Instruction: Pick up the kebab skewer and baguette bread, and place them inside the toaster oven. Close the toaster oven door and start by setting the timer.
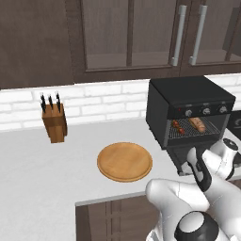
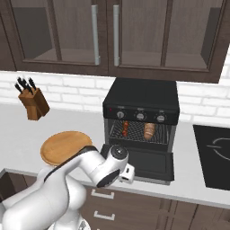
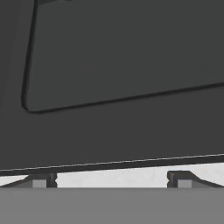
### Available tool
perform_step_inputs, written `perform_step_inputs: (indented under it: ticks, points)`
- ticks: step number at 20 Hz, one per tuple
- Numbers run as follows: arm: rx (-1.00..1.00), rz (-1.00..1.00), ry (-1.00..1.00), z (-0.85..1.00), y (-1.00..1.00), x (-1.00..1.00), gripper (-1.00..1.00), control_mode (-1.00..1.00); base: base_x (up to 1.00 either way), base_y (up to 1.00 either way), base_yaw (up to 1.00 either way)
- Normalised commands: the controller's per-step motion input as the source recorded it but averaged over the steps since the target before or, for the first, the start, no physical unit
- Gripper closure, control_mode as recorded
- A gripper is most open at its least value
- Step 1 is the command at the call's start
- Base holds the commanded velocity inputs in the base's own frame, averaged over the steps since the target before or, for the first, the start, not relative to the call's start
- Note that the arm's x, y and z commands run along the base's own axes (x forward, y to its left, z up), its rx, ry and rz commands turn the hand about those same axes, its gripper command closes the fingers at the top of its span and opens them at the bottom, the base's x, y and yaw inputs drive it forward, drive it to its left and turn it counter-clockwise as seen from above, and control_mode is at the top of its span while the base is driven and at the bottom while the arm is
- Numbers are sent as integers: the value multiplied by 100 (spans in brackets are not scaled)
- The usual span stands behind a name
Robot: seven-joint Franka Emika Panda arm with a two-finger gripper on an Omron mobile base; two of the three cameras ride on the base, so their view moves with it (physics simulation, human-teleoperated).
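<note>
The kebab skewer (image 2: pixel 125 128) and the baguette bread (image 2: pixel 149 130) already lay on the rack inside the toaster oven (image 2: pixel 140 96). The step in hand was closing the toaster oven door (image 2: pixel 146 163), which hung open over the counter (image 1: pixel 37 164). The fingers (image 3: pixel 111 179) stood wide apart, holding nothing, close to the door's edge. Next, they probably needed to get under this edge and lift it.

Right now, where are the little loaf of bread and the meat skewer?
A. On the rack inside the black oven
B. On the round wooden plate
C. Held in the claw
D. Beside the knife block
A: the baguette bread and kebab skewer lie side by side on the wire rack of the toaster oven, whose door hangs open; the wooden plate is bare.
</note>
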Motion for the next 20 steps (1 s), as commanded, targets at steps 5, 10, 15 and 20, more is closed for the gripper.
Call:
perform_step_inputs:
  ticks: [5, 10, 15, 20]
  points:
    - [-11, -6, -13, -88, 91, 0, -100, -100, 0, 0, 0]
    - [-10, -7, -17, -51, 81, 30, -100, -100, 0, 0, 0]
    - [-11, -9, -18, -27, 88, 49, -100, -100, 0, 0, 0]
    - [-11, -10, -20, -31, 100, 37, -100, -100, 0, 0, 0]
